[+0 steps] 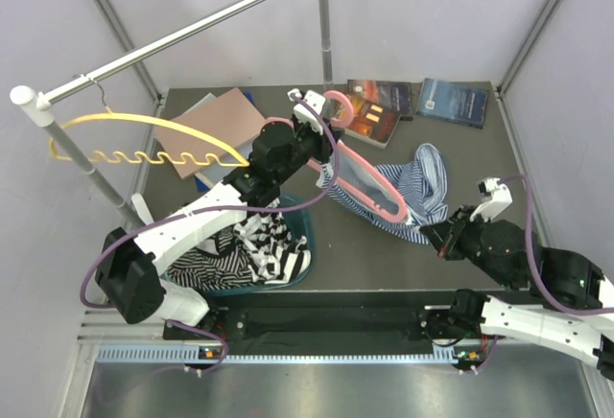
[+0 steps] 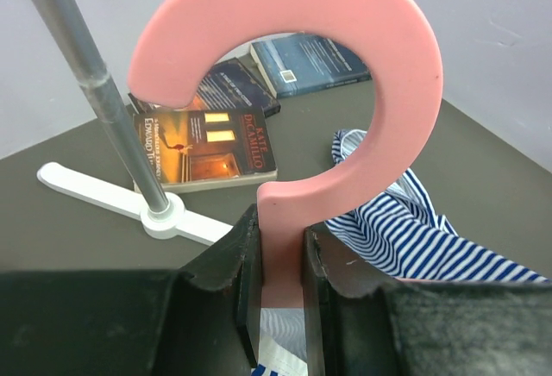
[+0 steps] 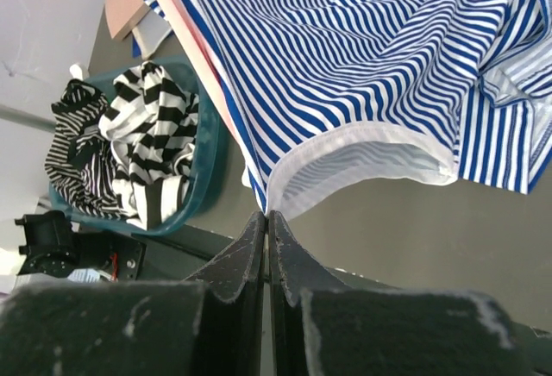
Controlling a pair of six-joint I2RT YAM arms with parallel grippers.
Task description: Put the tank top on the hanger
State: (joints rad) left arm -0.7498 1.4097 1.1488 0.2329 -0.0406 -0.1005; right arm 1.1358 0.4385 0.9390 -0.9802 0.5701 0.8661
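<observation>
The pink hanger point(image 1: 369, 180) is held tilted above the table's middle, and my left gripper point(image 1: 312, 123) is shut on its neck just under the hook. In the left wrist view the hook point(image 2: 397, 65) rises from between the jaws of the left gripper point(image 2: 280, 231). The blue-and-white striped tank top point(image 1: 422, 183) drapes over the hanger's lower arm and trails right onto the table. My right gripper point(image 1: 434, 234) is shut at the tank top's shoulder strap. In the right wrist view the cloth point(image 3: 345, 65) spreads up from the right gripper's closed tips point(image 3: 267, 216), with the hanger's arm point(image 3: 197, 57) along its left edge.
A teal basket point(image 1: 299, 209) of black-and-white striped garments point(image 1: 254, 245) sits at the near left. A yellow hanger point(image 1: 144, 154) hangs on the clothes rail point(image 1: 192, 30). Books point(image 1: 451, 102) lie at the back right. The rail's pole point(image 2: 103, 100) and white foot point(image 2: 86, 188) stand near the hook.
</observation>
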